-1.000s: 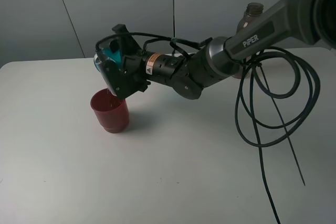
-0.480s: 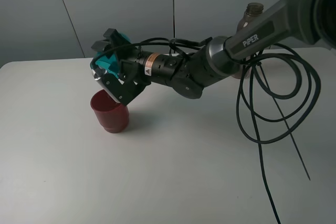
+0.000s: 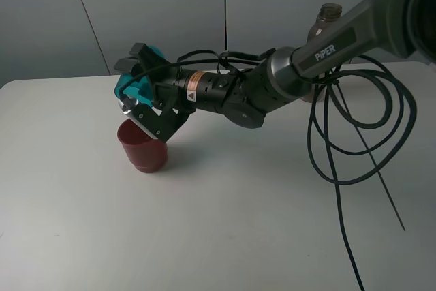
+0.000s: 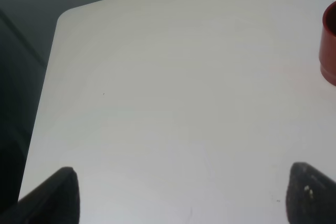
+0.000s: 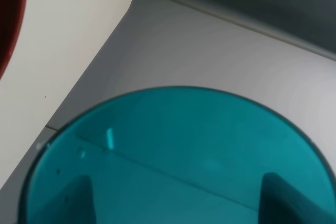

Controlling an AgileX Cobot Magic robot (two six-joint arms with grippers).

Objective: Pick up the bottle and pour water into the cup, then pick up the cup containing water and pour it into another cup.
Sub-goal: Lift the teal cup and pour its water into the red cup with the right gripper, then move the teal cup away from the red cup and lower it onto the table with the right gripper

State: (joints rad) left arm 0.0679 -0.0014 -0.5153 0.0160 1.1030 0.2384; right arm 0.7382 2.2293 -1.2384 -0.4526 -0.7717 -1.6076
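My right gripper point(image 3: 141, 93) has reached across to the left and is shut on the teal cup point(image 3: 133, 81). It holds the cup tilted just above the rim of the dark-red cup point(image 3: 143, 146), which stands on the white table point(image 3: 225, 223). In the right wrist view the teal cup point(image 5: 178, 150) fills the lower half of the frame, and the red cup's edge point(image 5: 8, 19) shows at one side. The smoky bottle point(image 3: 330, 14) stands at the back right, mostly hidden behind the arm. My left gripper point(image 4: 178, 198) is open and empty over bare table, with the red cup point(image 4: 329, 43) at the frame's edge.
Black cables point(image 3: 354, 141) loop from the right arm down over the right side of the table. The table's left edge and rounded corner point(image 4: 60, 17) show in the left wrist view. Grey wall panels stand behind.
My right wrist has rolled, turning the teal cup over the red cup so that more of the teal shows on top. The arm has stayed in place.
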